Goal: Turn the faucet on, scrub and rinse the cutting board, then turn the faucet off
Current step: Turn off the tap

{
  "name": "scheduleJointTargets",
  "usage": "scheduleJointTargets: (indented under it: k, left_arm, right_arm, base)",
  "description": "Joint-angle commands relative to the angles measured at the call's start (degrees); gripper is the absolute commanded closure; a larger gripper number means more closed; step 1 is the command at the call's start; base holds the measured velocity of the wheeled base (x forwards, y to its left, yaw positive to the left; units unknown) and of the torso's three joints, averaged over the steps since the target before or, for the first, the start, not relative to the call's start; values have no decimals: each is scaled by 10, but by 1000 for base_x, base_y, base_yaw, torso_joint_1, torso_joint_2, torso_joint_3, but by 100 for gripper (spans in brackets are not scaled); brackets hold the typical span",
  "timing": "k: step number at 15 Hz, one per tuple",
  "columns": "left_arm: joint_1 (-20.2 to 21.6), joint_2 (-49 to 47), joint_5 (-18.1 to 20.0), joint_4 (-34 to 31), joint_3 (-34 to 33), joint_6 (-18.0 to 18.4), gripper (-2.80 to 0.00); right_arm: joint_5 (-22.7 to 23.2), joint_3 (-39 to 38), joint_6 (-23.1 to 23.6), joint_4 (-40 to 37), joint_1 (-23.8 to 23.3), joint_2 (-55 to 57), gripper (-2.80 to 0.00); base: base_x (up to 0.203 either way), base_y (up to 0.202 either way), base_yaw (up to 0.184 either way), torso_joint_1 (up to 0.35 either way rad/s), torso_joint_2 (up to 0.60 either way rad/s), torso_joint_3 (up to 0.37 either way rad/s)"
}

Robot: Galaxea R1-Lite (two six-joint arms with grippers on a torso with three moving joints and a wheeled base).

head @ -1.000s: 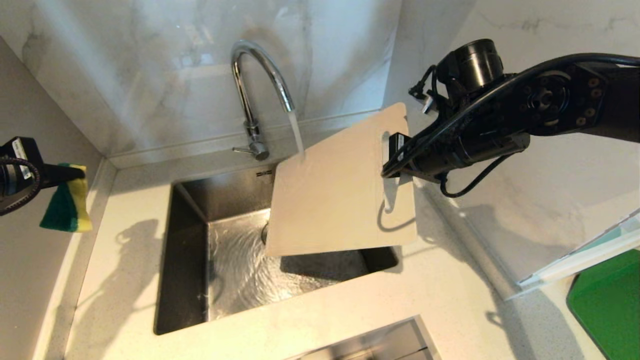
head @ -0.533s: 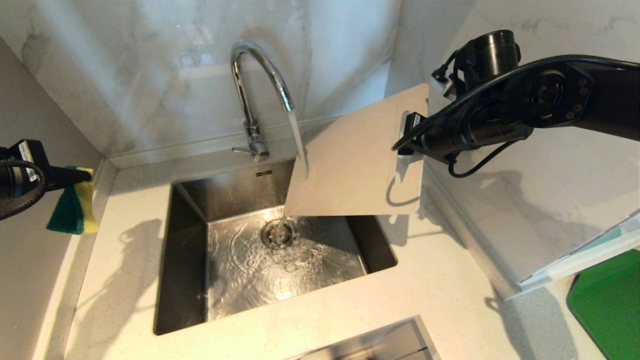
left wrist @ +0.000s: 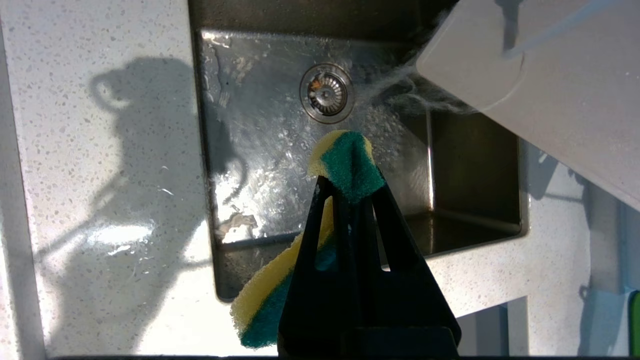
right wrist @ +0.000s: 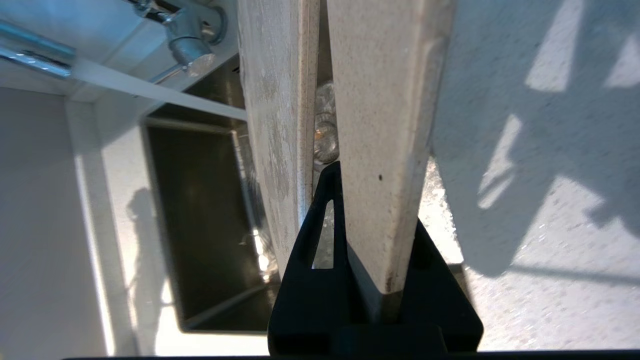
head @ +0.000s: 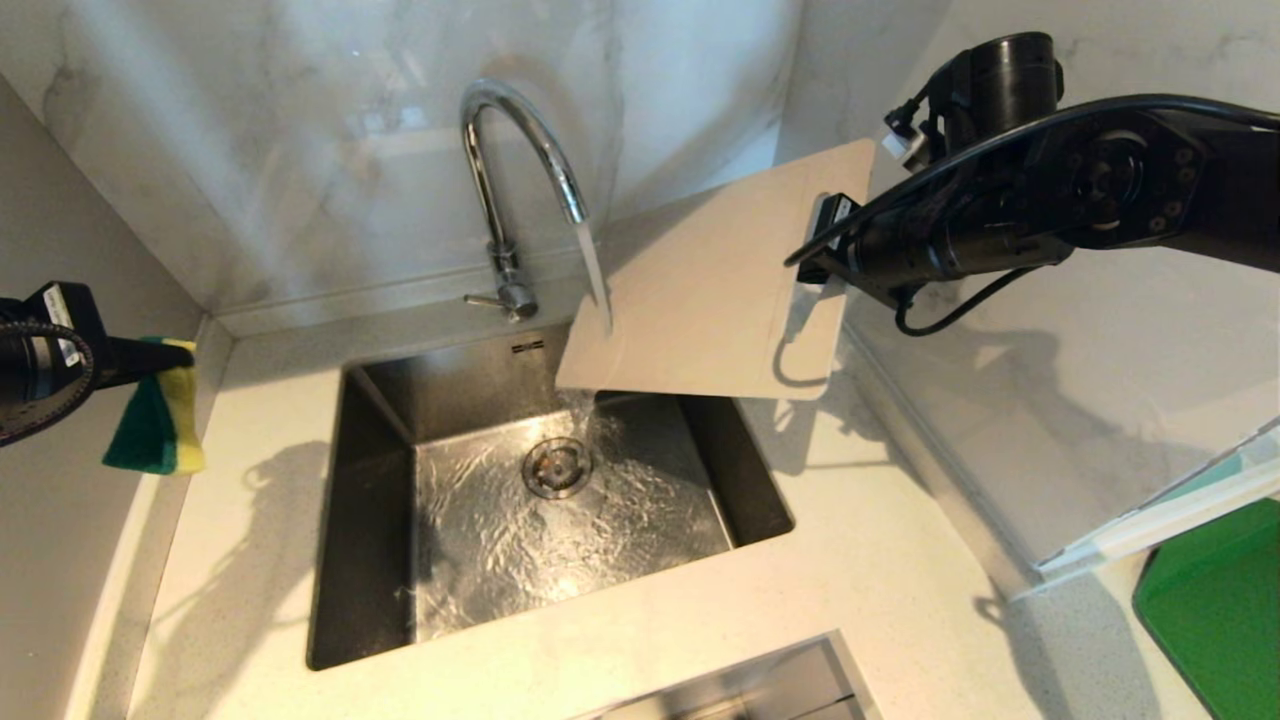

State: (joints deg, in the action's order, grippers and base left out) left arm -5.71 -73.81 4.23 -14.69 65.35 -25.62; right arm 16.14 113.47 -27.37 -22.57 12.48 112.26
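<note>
The faucet stands at the far edge of the sink, its spout curving toward the right, and water runs from it. The stream lands on the near left part of the board and pours off the low corner into the basin, where it ripples around the drain.

The board hangs in the air over the far right corner of the sink, tilted so that its handle end is high on the right and its other end dips toward the basin. The right gripper is clamped on the board's strip beside the handle slot, one finger through the slot; in the right wrist view the strip runs out between the black fingers.

The left gripper hovers at the left, over the counter beside the wall, well apart from the board. It is closed on a yellow and green sponge, which droops below the fingers. In the left wrist view the sponge pokes out past the fingertips above the basin.

A green mat shows at the near right.
</note>
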Motion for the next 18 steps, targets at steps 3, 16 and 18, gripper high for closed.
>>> scheduleJointTargets:
  k: [3,16,18]
  left_arm:
    - [0,4,0,-1,-8,-9,0]
    - [-3,8,2,-1,-9,-17,0]
    - [-4,10,2,-1,-9,-17,0]
  right_arm:
    - [1,-9,-26,-4,22,-3,0]
    - [-5,-31,-25,-2,144,31,0]
    - [-8,-47,-24,-1,164,31,0]
  base:
    - [0,0,0,0,0,0]
    - [0,0,0,0,0,0]
    - [0,0,0,0,0,0]
